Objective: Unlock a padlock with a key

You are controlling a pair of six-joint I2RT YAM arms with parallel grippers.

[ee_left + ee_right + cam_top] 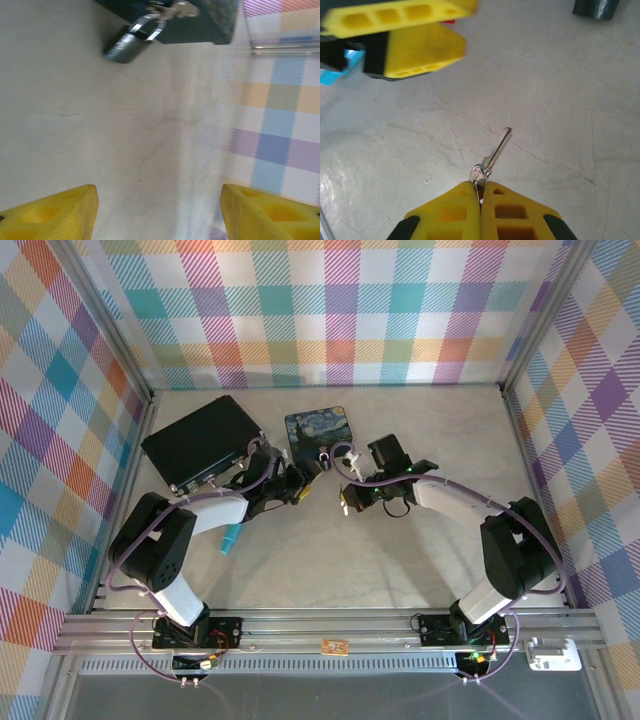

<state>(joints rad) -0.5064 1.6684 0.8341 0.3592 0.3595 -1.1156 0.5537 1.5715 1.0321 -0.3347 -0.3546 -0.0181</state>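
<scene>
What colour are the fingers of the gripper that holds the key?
Yellow; the right wrist view shows it best, with the right gripper shut on the key.

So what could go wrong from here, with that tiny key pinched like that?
1. The right fingers grip the key only by its head, the blade sticking out free. It could twist or slip when pushed into the lock.
2. The padlock lies loose beside the dark tin, and the left fingers are apart, holding nothing. Unheld, it may slide away from the key.

Key [493, 154] tight between yellow jaws — tip over pale table [560, 100]
</scene>
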